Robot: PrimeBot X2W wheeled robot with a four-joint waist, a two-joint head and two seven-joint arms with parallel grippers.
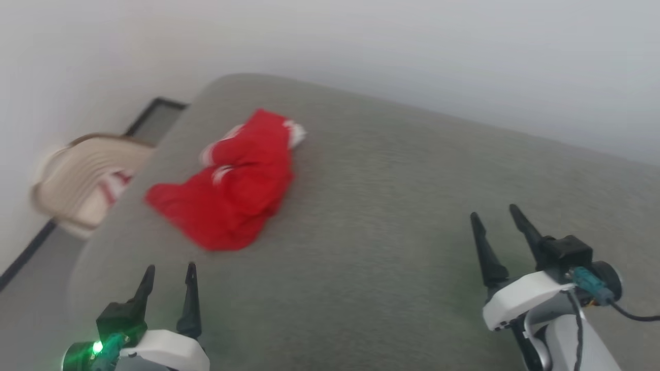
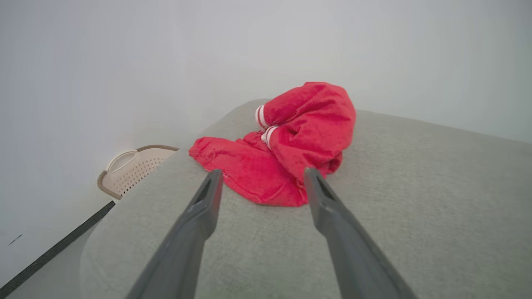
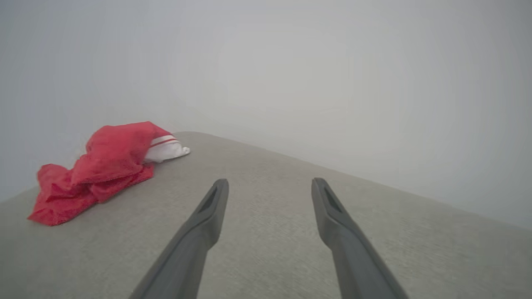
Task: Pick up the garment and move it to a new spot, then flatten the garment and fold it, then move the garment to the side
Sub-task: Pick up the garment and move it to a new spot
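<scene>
We see the garment [image 1: 229,188] lying in a crumpled heap on the grey upholstered surface [image 1: 392,216], toward its far left corner from the head camera. It is bright red and bunched over itself. White striped trim shows near the middle of the heap, and a white sleeve end pokes out on the far side.

Our left gripper [image 1: 170,267] sits at the lower left, just short of the garment's near edge and apart from it. Its two dark fingers [image 2: 199,224] are spread wide with nothing between them. In the left wrist camera they point straight at the heap, and their tips frame its near hem.

Our right gripper [image 1: 493,211] is at the lower right over bare grey fabric, well apart from the garment. Its fingers are likewise spread and empty, and from the right wrist camera the red heap lies off to the left.

Beyond the left edge of the surface and lower down, a beige perforated laundry basket [image 1: 85,180] with a darker rim stands by the pale wall [image 1: 412,46]. Something red and white shows inside it, too blurred for us to tell what it is. A dark skirting strip [image 1: 26,255] runs along the foot of the wall
</scene>
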